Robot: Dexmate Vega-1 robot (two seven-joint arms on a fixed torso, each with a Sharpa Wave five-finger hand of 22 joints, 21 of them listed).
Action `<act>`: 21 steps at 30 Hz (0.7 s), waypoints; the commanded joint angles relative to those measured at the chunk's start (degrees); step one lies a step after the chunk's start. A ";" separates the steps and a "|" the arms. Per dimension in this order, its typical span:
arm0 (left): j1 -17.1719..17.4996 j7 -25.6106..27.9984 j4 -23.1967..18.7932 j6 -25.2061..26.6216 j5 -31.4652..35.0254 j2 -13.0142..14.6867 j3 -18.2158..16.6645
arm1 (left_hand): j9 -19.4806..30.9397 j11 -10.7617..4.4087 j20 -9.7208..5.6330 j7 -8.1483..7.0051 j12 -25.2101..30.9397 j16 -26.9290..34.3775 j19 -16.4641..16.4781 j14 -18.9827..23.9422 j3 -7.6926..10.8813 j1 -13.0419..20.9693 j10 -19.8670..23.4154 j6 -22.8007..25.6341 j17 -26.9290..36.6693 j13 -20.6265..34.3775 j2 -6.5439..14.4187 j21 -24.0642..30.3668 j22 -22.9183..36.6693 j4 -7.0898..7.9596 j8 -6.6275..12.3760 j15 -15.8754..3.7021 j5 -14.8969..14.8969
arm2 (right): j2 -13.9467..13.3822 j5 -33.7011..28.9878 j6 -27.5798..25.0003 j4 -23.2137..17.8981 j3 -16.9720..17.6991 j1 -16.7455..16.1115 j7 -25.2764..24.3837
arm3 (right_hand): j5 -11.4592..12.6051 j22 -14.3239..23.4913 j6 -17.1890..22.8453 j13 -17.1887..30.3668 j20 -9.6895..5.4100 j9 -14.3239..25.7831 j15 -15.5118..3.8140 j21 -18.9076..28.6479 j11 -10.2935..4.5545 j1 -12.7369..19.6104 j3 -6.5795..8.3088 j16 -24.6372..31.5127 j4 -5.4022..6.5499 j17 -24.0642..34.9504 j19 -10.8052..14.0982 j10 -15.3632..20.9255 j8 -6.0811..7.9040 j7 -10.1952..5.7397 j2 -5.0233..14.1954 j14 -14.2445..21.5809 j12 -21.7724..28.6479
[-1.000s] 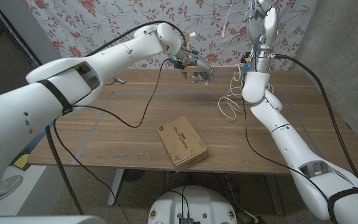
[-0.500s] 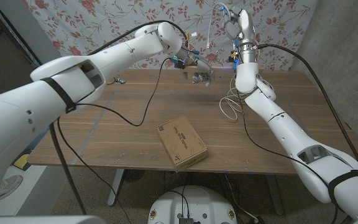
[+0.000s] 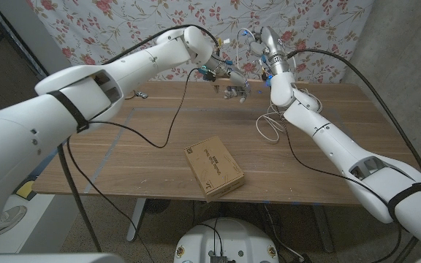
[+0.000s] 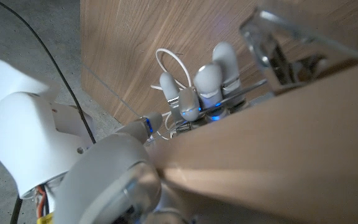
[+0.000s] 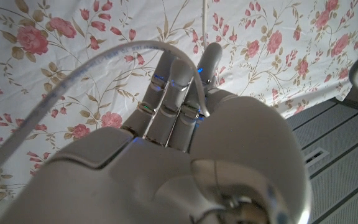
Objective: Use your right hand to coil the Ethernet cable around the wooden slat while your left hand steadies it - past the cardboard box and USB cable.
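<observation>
We see the Ethernet cable (image 5: pixel 73 68), pale and thin, running over the raised fingers (image 5: pixel 176 99) of the right hand (image 3: pixel 263 44) in the right wrist view, arching away from them against the flowered cloth (image 5: pixel 55 37); the fingers stand nearly straight and close together, and the cable seems to be caught between them, though we cannot make out the pinch itself. In the head view that hand is lifted above the far edge of the surface (image 3: pixel 145 146), its forearm rising steeply from the elbow, and a loose heap of the same white cable (image 3: pixel 270 123) lies on the wood just beside the arm. The left hand (image 3: pixel 229 79) reaches in from the other side, arm stretched long across the surface, and grips the wooden slat (image 4: pixel 278 155); in the left wrist view the slat runs broad and blurred across the hand, with the fingers (image 4: pixel 207 84) curled over its far edge and white cable loops showing just past them. The two hands are near each other at the back of the surface. The cardboard box (image 3: pixel 213 168) lies flat towards the front edge, well apart from both hands. A dark cable (image 3: pixel 159 135) trails from the left arm across the wood.
</observation>
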 commanded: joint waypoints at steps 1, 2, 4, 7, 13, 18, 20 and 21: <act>-0.32 -0.40 1.48 -1.53 -0.11 -0.19 -0.23 | 0.04 -2.71 -0.67 0.24 0.41 -0.18 0.26 5.43 -0.18 0.33 2.23 0.40 -0.17 0.11 0.43 0.09 0.02 0.17 0.22 -5.18 0.09 | -5.09 -2.13 -14.18 -6.24 -4.84 2.36 13.61 | -0.14 0.15 -14.18 -7.49 5.96 -4.91 2.23 -5.10 0.58 -12.91 -1.91 -22.54 1.39 -13.71 -9.24 -21.04 -0.23 -3.97 -6.17 -18.40 -9.86; -0.35 -0.44 1.60 -1.67 -0.11 -0.23 -0.23 | 0.02 -2.66 -0.62 0.20 0.44 0.06 0.29 5.60 -0.18 0.34 2.28 0.39 0.10 0.10 0.42 0.10 0.02 0.17 0.21 -5.27 0.09 | -5.63 -1.95 -15.43 -7.09 -5.15 2.81 16.03 | -0.02 0.15 -16.74 -8.46 6.50 -5.60 2.76 -6.12 1.27 -14.71 -2.30 -25.11 1.68 -14.91 -10.90 -24.86 -0.11 -4.35 -6.60 -21.53 -11.95; -0.40 -0.53 1.80 -1.87 -0.14 -0.27 -0.26 | -0.35 -2.70 -0.59 0.21 0.41 -0.03 0.13 5.61 -0.18 0.34 2.20 0.56 -0.04 0.11 0.42 0.22 0.24 0.17 0.06 -5.20 0.09 | -6.79 -2.15 -18.27 -8.68 -6.16 4.14 21.30 | 0.14 0.17 -23.30 -10.41 8.17 -7.15 5.30 -8.85 2.33 -19.89 -4.88 -29.61 2.62 -16.60 -15.19 -32.27 -0.03 -5.11 -8.56 -28.54 -16.33; -0.40 -0.60 1.81 -2.13 -0.13 -0.17 -0.28 | -0.35 -2.70 -0.67 0.20 0.45 -0.20 0.28 5.43 -0.18 0.35 2.35 0.53 -0.21 0.10 0.41 0.07 -0.06 0.16 0.06 -5.19 0.09 | -7.74 -2.49 -20.14 -9.62 -7.21 5.50 25.42 | 0.90 0.19 -28.88 -11.98 9.90 -8.45 8.29 -11.79 3.12 -24.18 -7.96 -33.43 3.05 -17.84 -19.01 -38.21 0.29 -5.12 -10.65 -36.10 -19.82; -0.13 -0.51 0.75 -1.90 -0.26 0.68 -0.46 | -0.45 -2.62 -0.66 0.15 0.44 -0.10 0.28 5.55 -0.19 0.35 2.30 0.51 -0.15 0.10 0.39 0.09 -0.07 0.16 0.03 -5.23 0.09 | -8.57 -1.26 -18.96 -9.73 -6.94 5.93 26.87 | 1.79 0.18 -30.04 -13.41 10.53 -9.34 9.58 -14.65 6.59 -32.64 -13.83 -35.15 5.73 -19.24 -20.68 -40.13 1.09 -4.75 -15.11 -37.97 -20.53; 0.03 -0.61 0.11 -1.77 -0.37 1.17 -0.42 | -0.54 -2.69 -0.63 0.15 0.45 -0.13 0.26 5.37 -0.19 0.36 2.35 0.51 -0.11 0.10 0.40 0.11 -0.06 0.16 0.00 -5.31 0.09 | -9.28 0.22 -19.38 -10.28 -7.00 6.99 30.60 | 4.23 0.11 -31.86 -15.22 11.06 -10.16 13.01 -19.55 8.14 -38.86 -20.10 -38.52 7.09 -21.04 -25.79 -45.24 0.95 -4.57 -17.20 -43.87 -21.54; 0.09 -0.66 -0.15 -1.71 -0.46 1.36 -0.43 | -0.42 -2.65 -0.65 0.22 0.45 -0.03 0.28 5.54 -0.18 0.37 2.36 0.49 -0.03 0.10 0.42 0.06 -0.13 0.16 0.07 -5.27 0.09 | -10.17 -1.46 -22.25 -11.21 -8.81 9.11 35.36 | 5.69 0.10 -35.04 -16.29 11.34 -10.51 14.31 -22.10 7.95 -39.48 -22.67 -40.55 6.54 -22.19 -28.03 -48.81 0.43 -4.92 -17.21 -47.66 -21.70; 0.13 -0.65 -0.40 -1.63 -0.47 1.51 -0.42 | -0.47 -2.88 -0.63 0.21 0.43 0.03 0.28 5.52 -0.18 0.37 2.30 0.52 0.06 0.10 0.42 0.09 -0.10 0.16 0.06 -5.34 0.09 | -10.38 -2.05 -23.39 -11.49 -9.47 10.02 37.30 | 7.18 0.15 -37.92 -17.36 12.12 -10.76 15.54 -24.34 8.57 -39.09 -24.58 -42.00 5.84 -23.27 -29.57 -52.23 0.29 -5.00 -16.80 -50.52 -21.81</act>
